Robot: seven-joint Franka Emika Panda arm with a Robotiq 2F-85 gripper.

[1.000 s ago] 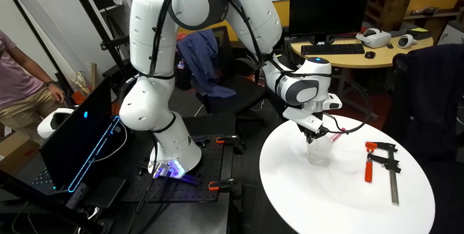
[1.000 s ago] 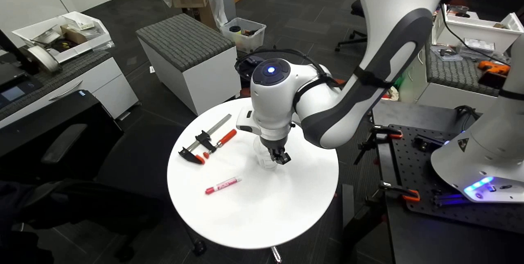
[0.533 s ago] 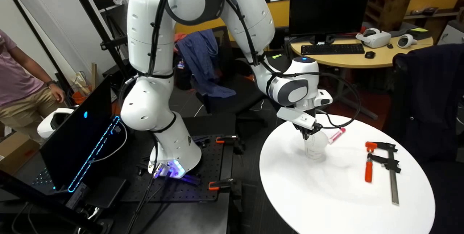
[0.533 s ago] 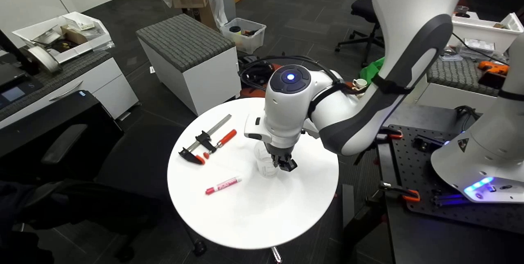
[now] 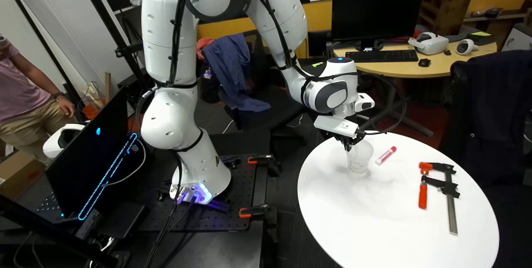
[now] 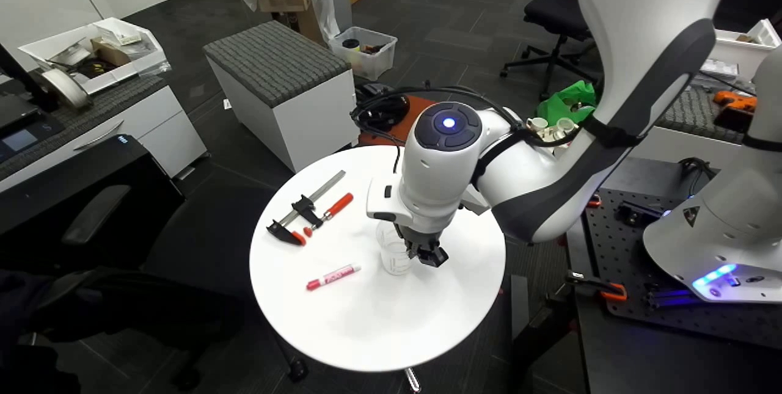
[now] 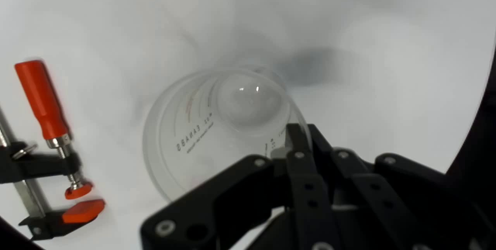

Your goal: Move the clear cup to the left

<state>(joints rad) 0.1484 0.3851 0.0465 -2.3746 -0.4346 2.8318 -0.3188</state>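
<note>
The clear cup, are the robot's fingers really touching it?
Touching. The wrist view shows the fingers pinching the clear cup at its rim, one inside, one outside.

Tabletop bright, floor dim; soft-edged shadow in wrist view.

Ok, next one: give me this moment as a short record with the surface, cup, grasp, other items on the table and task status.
Surface: white round table
Cup: clear cup, open end up
Grasp: gripper shut on the cup's wall at the rim
Cup base: touching or lifted, cannot be told
Other items: pink-and-white marker and red-and-black clamp, both lying on the table, apart from the cup and each other
Task status: cup gripped; whether the leftward move is complete cannot be told
</note>
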